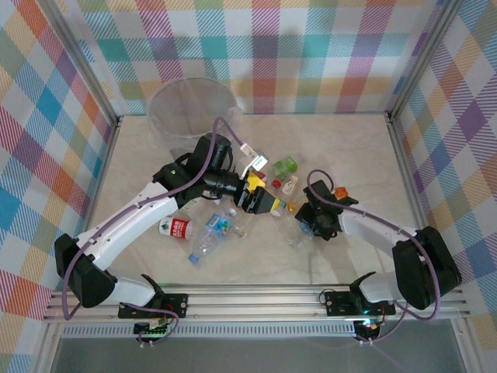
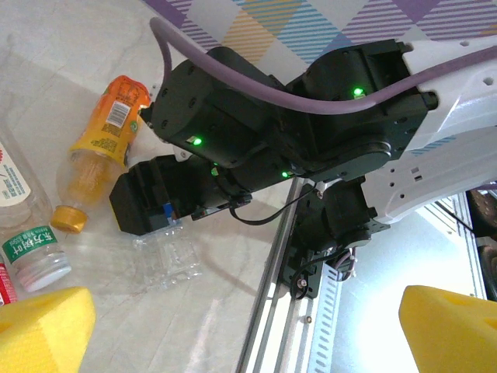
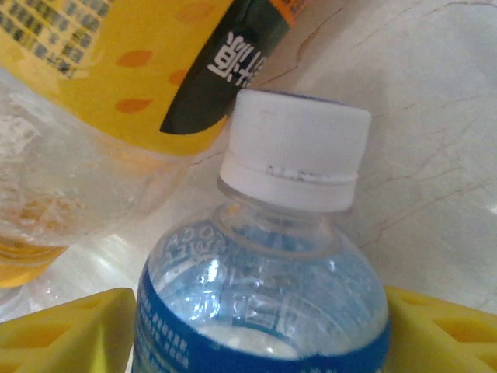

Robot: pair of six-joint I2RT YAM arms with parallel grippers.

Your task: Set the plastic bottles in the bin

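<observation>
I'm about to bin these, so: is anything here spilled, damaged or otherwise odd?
No spill or damage shows. The bottles lie scattered on their sides across the table. One oddity: the orange bottle, next to the blue bottle, holds leftover orange drink pooled toward its capped neck.

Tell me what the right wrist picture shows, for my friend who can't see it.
A clear bottle with a blue label and a white cap sits close up between two yellow fingers. A bottle with a yellow-orange label lies just behind it at the upper left, on the pale marbled table.
</observation>
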